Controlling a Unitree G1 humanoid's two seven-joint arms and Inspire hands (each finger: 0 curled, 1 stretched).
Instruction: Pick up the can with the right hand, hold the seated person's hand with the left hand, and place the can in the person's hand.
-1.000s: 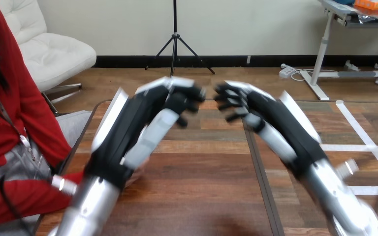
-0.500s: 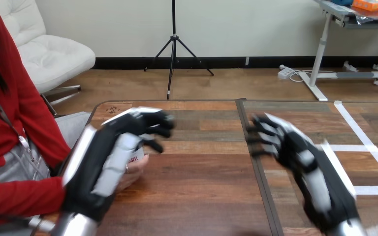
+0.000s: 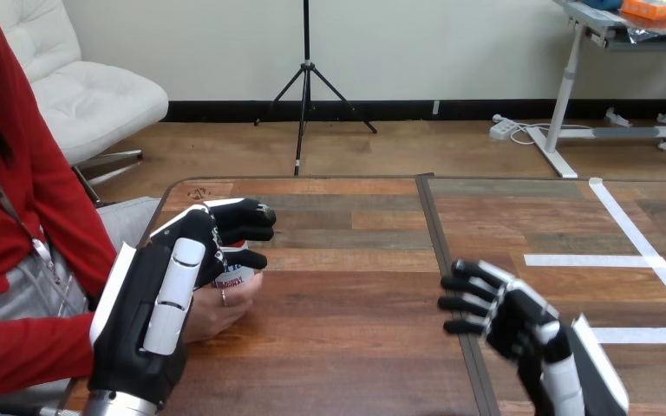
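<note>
Over at the left edge of the wooden table (image 3: 355, 347), the can (image 3: 232, 274) sits in the person's hand (image 3: 218, 314), with little more than its white and red side showing. The left hand (image 3: 158, 303) is at the can, its fingers above that hand, its white-shelled back up. Whether it grips the can or just covers it, I cannot tell from here. The right hand (image 3: 510, 319) hangs low over the table's right half, well apart from the can, fingers loosely spread, carrying nothing.
</note>
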